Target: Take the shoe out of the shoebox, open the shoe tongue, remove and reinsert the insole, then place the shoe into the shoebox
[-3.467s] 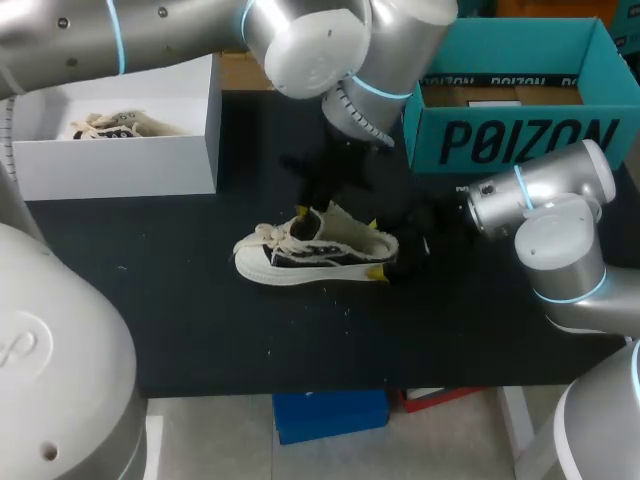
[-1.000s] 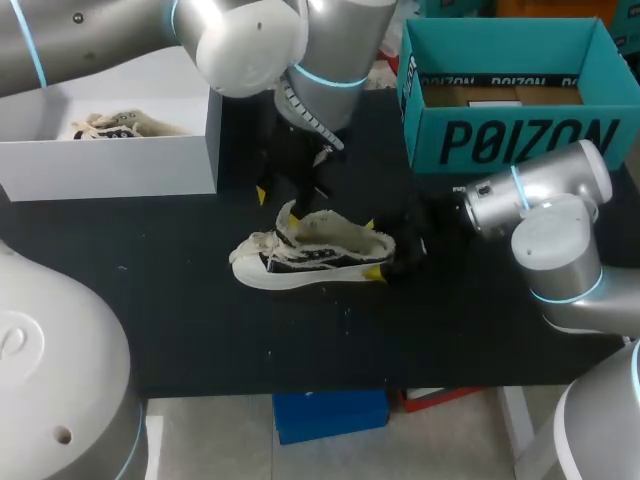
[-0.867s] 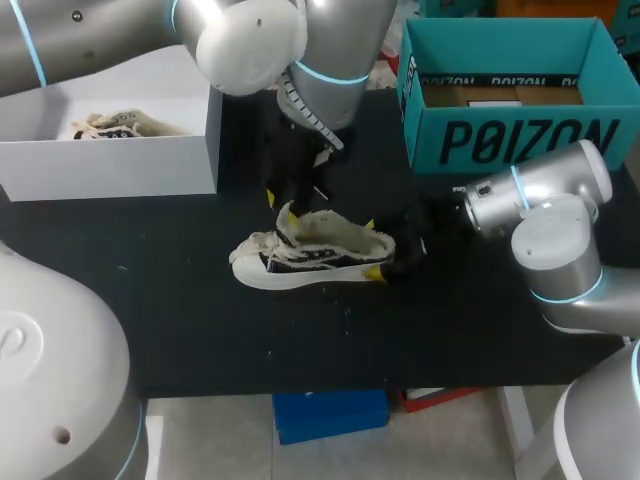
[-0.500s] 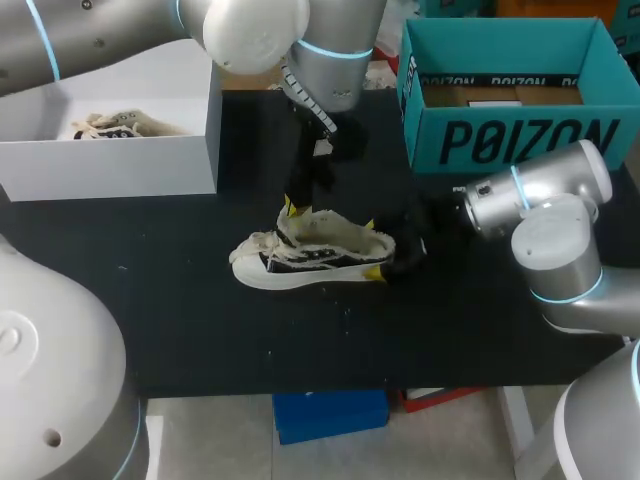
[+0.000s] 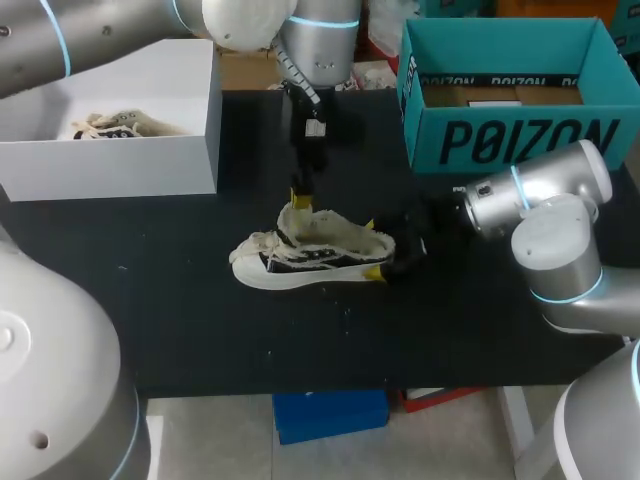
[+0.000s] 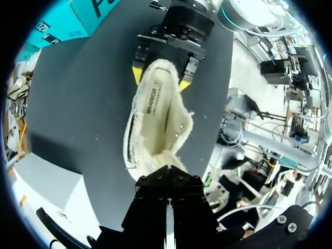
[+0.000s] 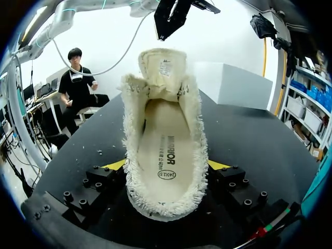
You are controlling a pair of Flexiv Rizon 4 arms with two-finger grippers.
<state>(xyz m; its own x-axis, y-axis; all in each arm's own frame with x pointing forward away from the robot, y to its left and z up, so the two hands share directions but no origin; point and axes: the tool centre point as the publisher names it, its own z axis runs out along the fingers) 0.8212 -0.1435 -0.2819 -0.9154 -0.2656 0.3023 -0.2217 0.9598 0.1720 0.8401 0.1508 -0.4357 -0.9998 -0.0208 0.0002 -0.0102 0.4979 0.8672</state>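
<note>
Seen from above, the shoe [image 5: 310, 250] stands on its sole mid-counter [image 5: 200, 320], with the right gripper [image 5: 373, 250] reaching in level at the heel. The left wrist view shows the left gripper [image 6: 167, 175] pointing straight down, fingers drawn together and empty, just above the soft tongue [image 6: 158, 155], the likely pinch point. In the right wrist view, that gripper's fingers [image 7: 219, 165] squeeze the light, pliable heel from both sides.

Shoe [image 5: 310, 250] on table [image 5: 200, 320], left gripper [image 5: 300, 198] above its tongue [image 5: 293, 220], right gripper [image 5: 372, 248] around its heel.

Table [image 5: 200, 330]: shoe [image 5: 310, 250], white box [image 5: 120, 160], teal box [image 5: 520, 140]
</note>
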